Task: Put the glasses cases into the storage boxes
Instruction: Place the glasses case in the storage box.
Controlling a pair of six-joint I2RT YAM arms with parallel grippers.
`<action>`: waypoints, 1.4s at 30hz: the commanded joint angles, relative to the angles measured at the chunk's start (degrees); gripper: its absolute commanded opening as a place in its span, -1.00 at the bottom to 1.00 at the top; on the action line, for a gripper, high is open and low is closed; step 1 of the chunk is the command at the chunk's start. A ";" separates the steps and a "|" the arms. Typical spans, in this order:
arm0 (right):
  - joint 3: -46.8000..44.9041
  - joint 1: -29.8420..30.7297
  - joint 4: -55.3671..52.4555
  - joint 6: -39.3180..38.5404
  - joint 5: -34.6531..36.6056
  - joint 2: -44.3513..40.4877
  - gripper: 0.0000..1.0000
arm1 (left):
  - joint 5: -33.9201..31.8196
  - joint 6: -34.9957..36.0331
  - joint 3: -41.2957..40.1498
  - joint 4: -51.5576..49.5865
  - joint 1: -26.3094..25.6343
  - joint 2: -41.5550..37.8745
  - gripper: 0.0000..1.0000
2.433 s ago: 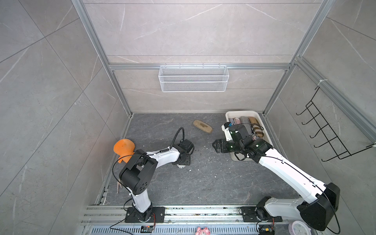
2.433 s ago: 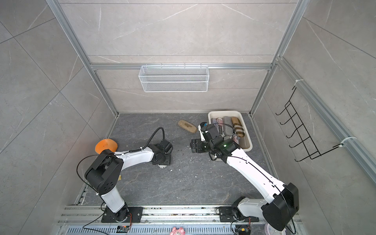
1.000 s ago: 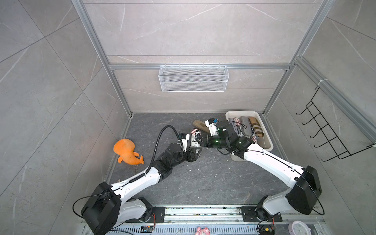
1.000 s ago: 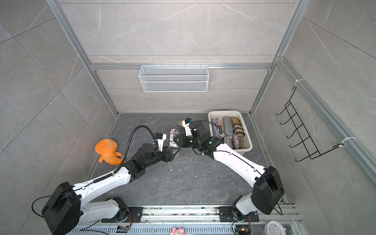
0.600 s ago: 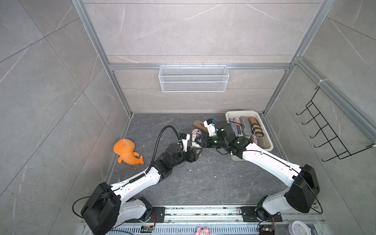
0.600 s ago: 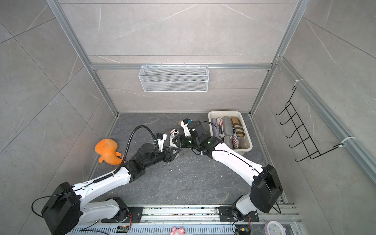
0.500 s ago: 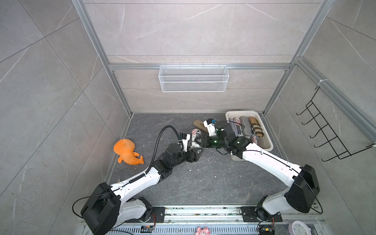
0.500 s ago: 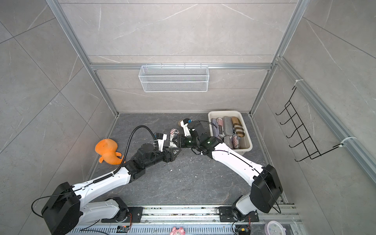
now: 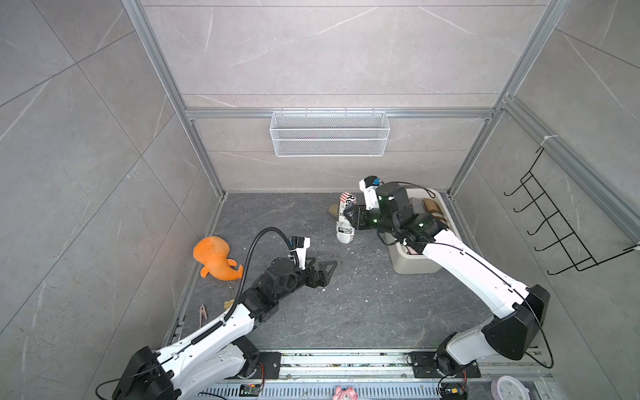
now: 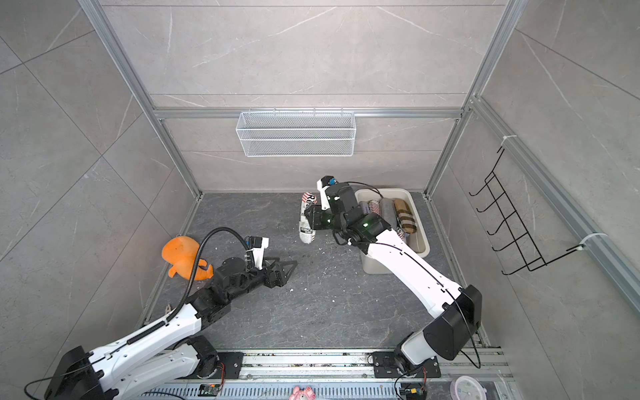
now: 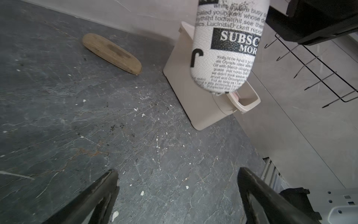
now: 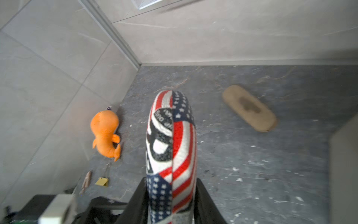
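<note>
— Between the right hand [image 9: 352, 219] fingers: the newspaper-print case [image 9: 346, 221], pinched, off the surface [image 9: 363, 311].
— And the left hand [image 9: 327, 272]?
— Spread, holding nothing, well apart from it. Storage box [image 9: 412, 263] sits to the right of the right hand's fingers.

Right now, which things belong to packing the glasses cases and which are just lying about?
Job: newspaper-print oblong case in the right pincer; tan oblong case on the floor; cream plastic tub.

Lying about: orange plush toy; white wire basket; black wire hook rack.
</note>
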 commanded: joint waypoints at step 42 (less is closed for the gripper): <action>-14.22 -19.62 -15.79 -7.99 27.55 -7.59 0.26 | -8.99 -0.74 -0.98 -2.12 0.03 1.70 0.97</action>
